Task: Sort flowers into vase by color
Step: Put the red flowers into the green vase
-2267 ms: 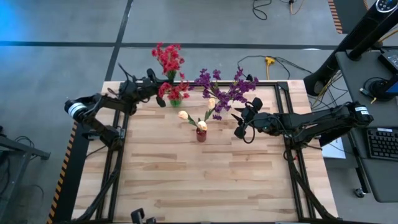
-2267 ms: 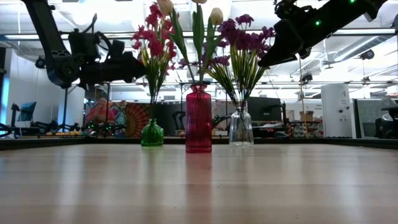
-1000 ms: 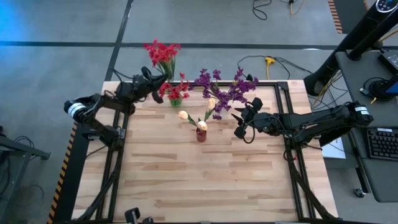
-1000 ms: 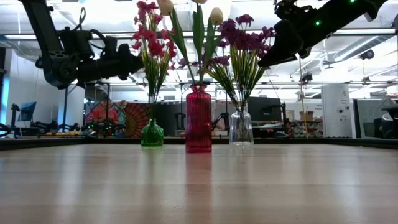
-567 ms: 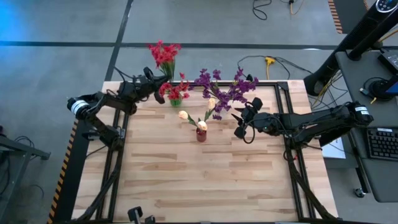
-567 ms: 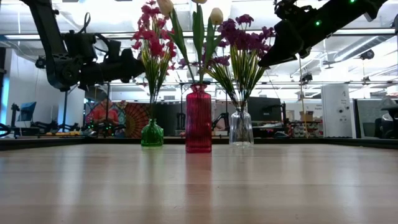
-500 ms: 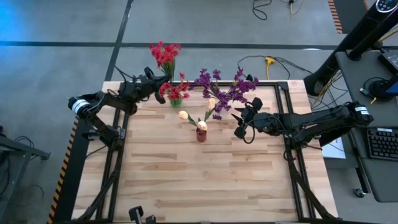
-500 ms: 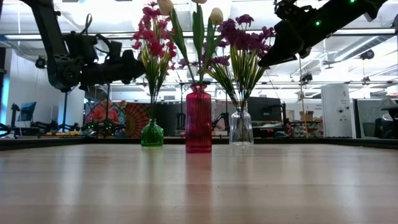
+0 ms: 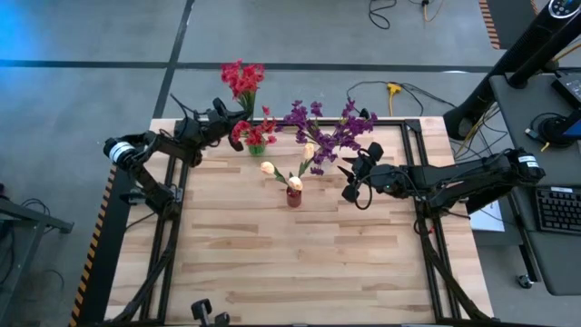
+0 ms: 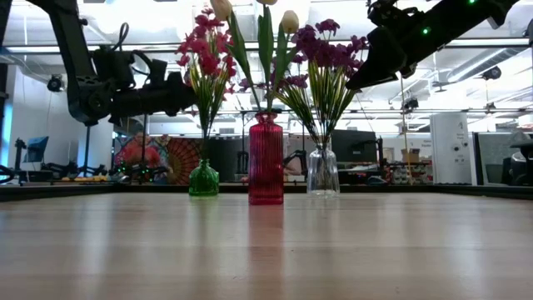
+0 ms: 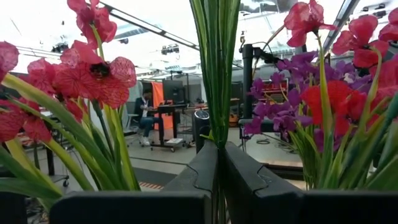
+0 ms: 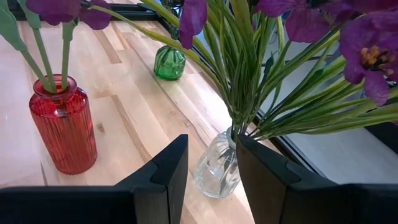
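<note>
A pale wooden desk stands on a grey workshop floor, its three vases lined up near the far edge. The left claw is clamped tight on a red flower sprig, gripping the green stems low down in the left wrist view; it hangs beside the green vase, which already carries red blossoms. Over the last couple of seconds the blossoms have stayed almost upright beside that vase — I judge the sprig is being lined up to go in. The right claw sits narrowly parted just beside the clear vase, holding nothing, under the purple flowers. The red vase between them holds cream-yellow blossoms. The near desk is open for moving; the vases stand close to the far edge, so a hard push could tip one off.
</note>
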### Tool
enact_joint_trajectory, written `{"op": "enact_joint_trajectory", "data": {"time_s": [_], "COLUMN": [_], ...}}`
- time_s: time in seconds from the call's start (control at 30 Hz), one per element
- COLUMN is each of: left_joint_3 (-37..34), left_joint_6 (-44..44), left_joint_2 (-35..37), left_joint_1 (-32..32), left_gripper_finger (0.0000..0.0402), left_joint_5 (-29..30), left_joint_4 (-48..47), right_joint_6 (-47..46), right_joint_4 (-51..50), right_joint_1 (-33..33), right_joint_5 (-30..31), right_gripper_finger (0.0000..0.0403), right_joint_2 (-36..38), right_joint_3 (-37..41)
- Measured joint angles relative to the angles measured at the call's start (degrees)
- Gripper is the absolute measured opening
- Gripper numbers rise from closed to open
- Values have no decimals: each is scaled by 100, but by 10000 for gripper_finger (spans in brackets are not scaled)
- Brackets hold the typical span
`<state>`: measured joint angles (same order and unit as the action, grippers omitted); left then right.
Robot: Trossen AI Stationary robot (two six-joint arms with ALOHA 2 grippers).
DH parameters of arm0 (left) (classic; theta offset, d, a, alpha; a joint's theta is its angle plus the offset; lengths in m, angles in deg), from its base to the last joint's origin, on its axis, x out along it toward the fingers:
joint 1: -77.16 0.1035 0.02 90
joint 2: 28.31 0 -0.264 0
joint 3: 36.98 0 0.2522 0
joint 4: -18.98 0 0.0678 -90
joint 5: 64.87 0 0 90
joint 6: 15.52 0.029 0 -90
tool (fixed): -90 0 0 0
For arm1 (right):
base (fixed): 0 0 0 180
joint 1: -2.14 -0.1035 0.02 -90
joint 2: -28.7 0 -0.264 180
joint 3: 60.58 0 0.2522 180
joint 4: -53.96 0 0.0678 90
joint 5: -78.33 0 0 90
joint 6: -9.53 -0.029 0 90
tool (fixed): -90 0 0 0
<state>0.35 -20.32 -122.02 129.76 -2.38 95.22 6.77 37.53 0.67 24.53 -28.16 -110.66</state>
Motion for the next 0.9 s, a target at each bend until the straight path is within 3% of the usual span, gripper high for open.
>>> {"op": "enact_joint_trajectory", "data": {"time_s": [0.9], "left_joint_3": [-35], "left_joint_6": [-3], "left_joint_2": [0], "left_joint_1": [-4], "left_gripper_finger": [0], "left_joint_5": [-9], "left_joint_4": [-7], "right_joint_6": [0], "right_joint_4": [-1], "right_joint_1": [1], "right_joint_5": [140], "right_gripper_finger": [128], "right_joint_2": [0], "right_joint_3": [0]}}
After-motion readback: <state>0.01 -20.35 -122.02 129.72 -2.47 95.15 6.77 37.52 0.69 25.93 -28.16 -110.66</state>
